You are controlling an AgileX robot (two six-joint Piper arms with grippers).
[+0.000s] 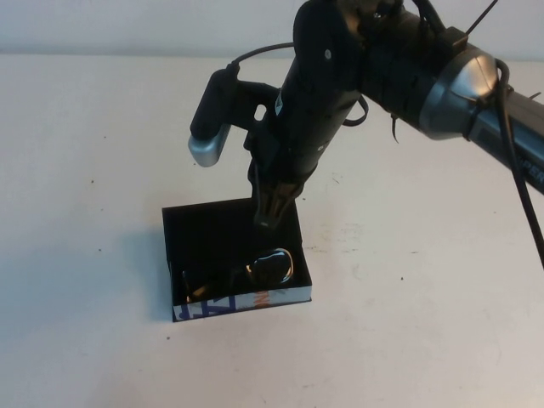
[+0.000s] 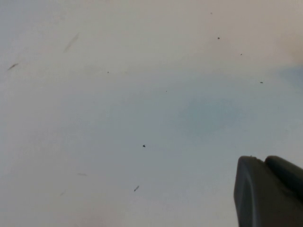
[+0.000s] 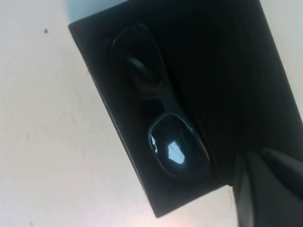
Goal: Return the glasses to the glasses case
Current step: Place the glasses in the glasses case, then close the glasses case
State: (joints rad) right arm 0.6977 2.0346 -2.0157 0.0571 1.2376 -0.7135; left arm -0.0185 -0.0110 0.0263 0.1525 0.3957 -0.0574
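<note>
Glasses [image 1: 270, 265]: lying inside the glasses case [image 1: 200, 225], along its printed wall.
Right gripper [image 1: 270, 217]: above the case's far half, fingers pressed together, empty.
Left gripper [image 2: 270, 189]: away from the case; finger state unclear.
Risk: dropping could strike the lenses or shove the case.

Glasses [image 1: 270, 265] inside the black glasses case [image 1: 234, 302], right gripper [image 1: 270, 217] just above, fingertips together.

one glasses [image 1: 270, 265], one glasses case [image 1: 200, 229]
</note>
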